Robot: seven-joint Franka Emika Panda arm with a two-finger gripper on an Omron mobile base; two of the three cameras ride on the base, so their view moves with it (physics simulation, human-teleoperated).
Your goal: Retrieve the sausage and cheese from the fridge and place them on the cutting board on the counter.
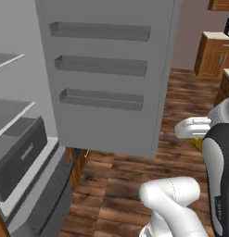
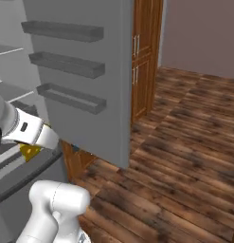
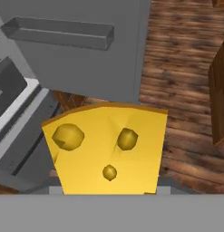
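A grey fridge (image 1: 106,78) stands open, its door swung wide with three shallow door racks facing the cameras, and pale inner shelves and a drawer (image 1: 18,155) at the far left. In front of it a white robot arm holds the cheese (image 3: 106,149), a bright yellow wedge with round holes, out over the dark wooden floor (image 2: 184,156), clear of the fridge shelves. The cheese sits between the fingers, which are closed on it at a middling width, and the fingertips themselves show at either side of the wedge's lower end. Judging from this, the task is partly under way: the cheese has been taken out of the fridge but not yet set down, and the sausage and the cutting board are not to be seen, so carrying the cheese to the board and fetching the sausage both appear to remain. The hand view gives the cheese close up, large and central, with one door rack above it. The left base view shows just a yellow sliver below the white wrist at the right edge, plus a brown cabinet with a pale surface (image 1: 217,34) at far right. The right base view shows a small yellow corner under the wrist at left, and tall wooden cabinet doors (image 2: 143,57) beyond the fridge door.
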